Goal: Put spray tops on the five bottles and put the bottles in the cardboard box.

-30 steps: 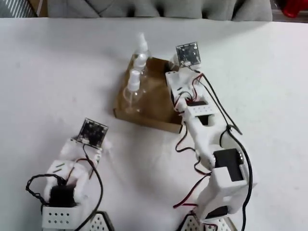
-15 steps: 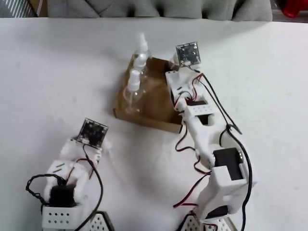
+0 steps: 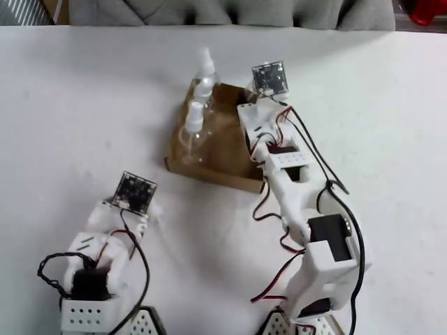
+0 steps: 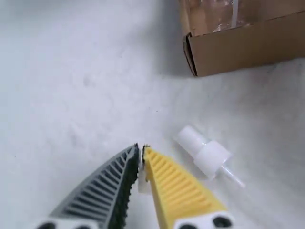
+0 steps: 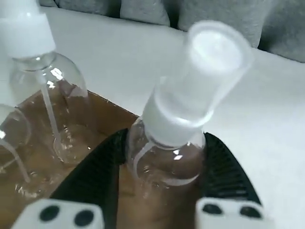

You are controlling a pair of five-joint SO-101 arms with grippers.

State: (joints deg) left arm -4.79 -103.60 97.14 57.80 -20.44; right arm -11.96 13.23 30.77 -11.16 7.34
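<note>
The right hand (image 5: 166, 138) grips a capped spray bottle (image 5: 186, 109) upright between its black fingers, at the far corner of the cardboard box (image 3: 223, 150). Two capped bottles (image 3: 193, 125) stand inside the box. The left hand (image 4: 141, 155) rests low over the white counter (image 4: 71, 71), its jaws pressed together, with a loose spray top (image 4: 205, 152) lying just beside it.

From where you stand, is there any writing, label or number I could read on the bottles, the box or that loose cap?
There is no readable text.
The cardboard box is plain brown.
The bottles are clear, with no labels.
The loose spray top on the table is plain white.
</note>
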